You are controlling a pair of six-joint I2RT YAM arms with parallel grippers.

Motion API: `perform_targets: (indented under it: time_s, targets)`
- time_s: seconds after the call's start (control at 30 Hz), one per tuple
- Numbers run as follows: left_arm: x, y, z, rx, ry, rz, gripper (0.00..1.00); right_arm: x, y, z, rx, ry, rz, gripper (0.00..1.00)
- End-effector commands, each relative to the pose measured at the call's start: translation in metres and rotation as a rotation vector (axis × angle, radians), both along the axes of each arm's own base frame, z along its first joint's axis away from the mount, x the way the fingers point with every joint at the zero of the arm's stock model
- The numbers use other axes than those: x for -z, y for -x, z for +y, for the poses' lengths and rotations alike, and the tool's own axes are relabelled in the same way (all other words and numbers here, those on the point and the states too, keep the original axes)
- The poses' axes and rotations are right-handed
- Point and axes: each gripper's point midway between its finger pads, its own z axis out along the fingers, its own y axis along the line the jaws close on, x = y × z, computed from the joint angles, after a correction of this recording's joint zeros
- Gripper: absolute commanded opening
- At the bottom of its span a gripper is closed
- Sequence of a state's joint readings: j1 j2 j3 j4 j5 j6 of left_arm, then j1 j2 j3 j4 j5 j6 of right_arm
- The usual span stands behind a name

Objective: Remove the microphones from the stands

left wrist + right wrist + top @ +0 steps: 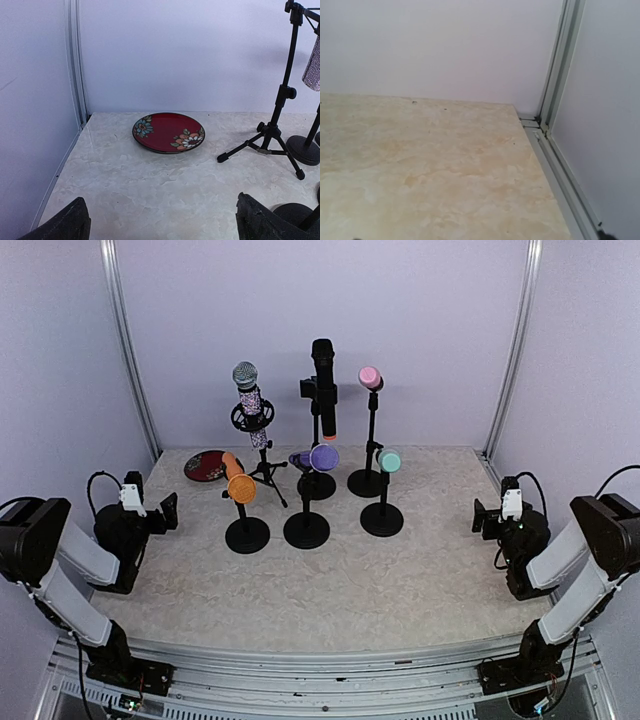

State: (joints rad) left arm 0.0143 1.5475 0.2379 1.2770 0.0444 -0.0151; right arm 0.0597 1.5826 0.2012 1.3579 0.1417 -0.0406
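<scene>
Desk (pixel 340 590): front half bare, open from both sides up to the stands (pixel 306 529), which crowd the middle rear with narrow gaps between their bases. Rear left, a plate (pixel 169 132) lies near the splayed tripod legs (pixel 260 147). Walls (pixel 320 320) close three sides.

No writing, label, brand or number can be read in any view. The red plate (pixel 169 132) carries painted flowers only (no lettering among them), and the microphones (pixel 323 365) and stands (pixel 306 530) on the counter (pixel 350 590) show too small for any marking to be made out.
</scene>
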Motion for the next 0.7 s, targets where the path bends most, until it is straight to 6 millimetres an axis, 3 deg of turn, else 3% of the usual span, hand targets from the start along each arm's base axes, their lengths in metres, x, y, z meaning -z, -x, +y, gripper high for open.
perform_targets:
  time_s: [0.0, 0.13, 0.23, 0.3, 0.33, 0.43, 0.5, 0.6, 0.67]
  targets:
    - [-0.003, -0.002, -0.001, 0.002, 0.002, -0.01, 0.99, -0.007, -0.003, -0.005, 0.011, -0.006, -0.026, 1.0]
    - [-0.003, -0.003, -0.001, 0.004, 0.002, -0.01, 0.99, -0.007, -0.003, -0.005, 0.015, -0.008, -0.025, 1.0]
    - [-0.003, -0.002, -0.001, 0.005, 0.002, -0.012, 0.99, -0.009, -0.002, -0.018, 0.082, -0.044, -0.017, 1.0]
    - [-0.015, -0.005, 0.001, 0.019, 0.014, -0.025, 0.99, -0.021, 0.002, -0.017, 0.088, -0.017, -0.044, 1.0]
    - [-0.022, -0.011, 0.004, 0.02, 0.026, -0.01, 0.99, -0.023, 0.002, -0.025, 0.151, -0.029, -0.016, 1.0]
    - [-0.016, -0.037, 0.01, 0.026, 0.044, 0.202, 0.99, -0.064, -0.006, -0.042, 0.263, -0.133, -0.024, 1.0]
    - [-0.012, -0.047, 0.005, 0.075, 0.027, 0.316, 0.99, -0.094, -0.008, -0.029, 0.18, -0.171, -0.055, 1.0]
    - [-0.019, -0.048, -0.01, 0.187, 0.024, 0.418, 0.99, -0.144, 0.0, -0.011, 0.058, -0.221, -0.161, 1.0]
    - [-0.032, -0.041, -0.021, 0.256, 0.034, 0.439, 0.99, -0.172, 0.012, -0.016, 0.047, -0.446, -0.25, 1.0]
